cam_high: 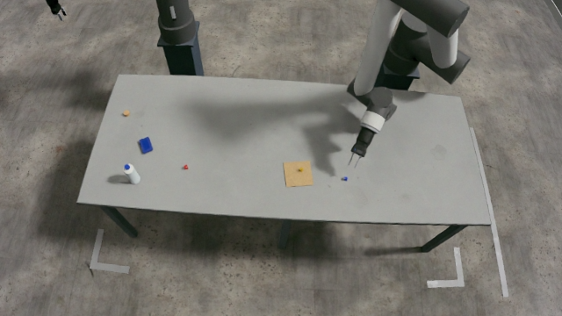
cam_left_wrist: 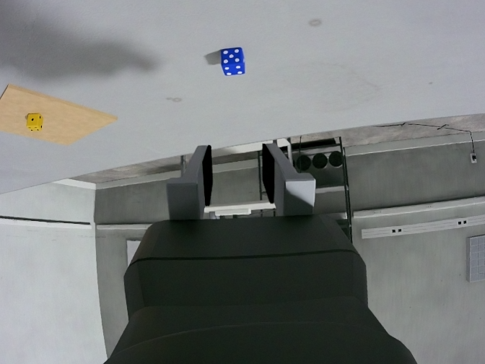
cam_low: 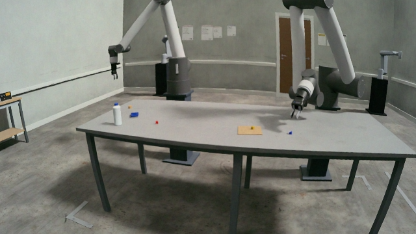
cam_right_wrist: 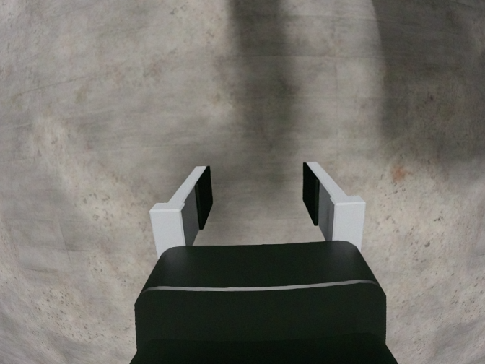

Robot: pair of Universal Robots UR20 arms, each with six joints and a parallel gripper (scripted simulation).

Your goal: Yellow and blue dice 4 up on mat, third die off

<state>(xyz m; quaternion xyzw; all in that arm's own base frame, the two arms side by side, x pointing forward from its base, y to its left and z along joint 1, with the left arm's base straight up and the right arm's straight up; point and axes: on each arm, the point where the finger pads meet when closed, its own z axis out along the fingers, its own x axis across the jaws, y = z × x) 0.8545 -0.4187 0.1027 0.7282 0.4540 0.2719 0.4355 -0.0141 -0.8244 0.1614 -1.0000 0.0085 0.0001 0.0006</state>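
Observation:
The blue die (cam_high: 345, 178) (cam_low: 290, 132) (cam_left_wrist: 232, 61) sits flat on the table, off the mat. Its upward face shows 4 and the side toward the left wrist camera shows 5. The yellow die (cam_high: 300, 169) (cam_low: 252, 128) (cam_left_wrist: 34, 121) sits on the tan mat (cam_high: 291, 179) (cam_low: 244, 130) (cam_left_wrist: 78, 117). One side shows 1; its top pips are too foreshortened to read surely. The red die (cam_high: 185, 167) (cam_low: 156, 122) is off the mat. My left gripper (cam_high: 355, 162) (cam_low: 295, 116) (cam_left_wrist: 237, 162) is part-open, empty, above and behind the blue die. My right gripper (cam_low: 115, 77) (cam_right_wrist: 257, 183) is open, empty, away from the table.
A white bottle (cam_high: 132, 174) (cam_low: 117, 115) with a blue cap, a blue block (cam_high: 146, 145) (cam_low: 134, 114) and a small orange object (cam_high: 126, 113) (cam_low: 130, 106) stand at the table's left end. The table (cam_high: 246, 193) (cam_low: 195, 140) has its front edge beyond the mat and blue die.

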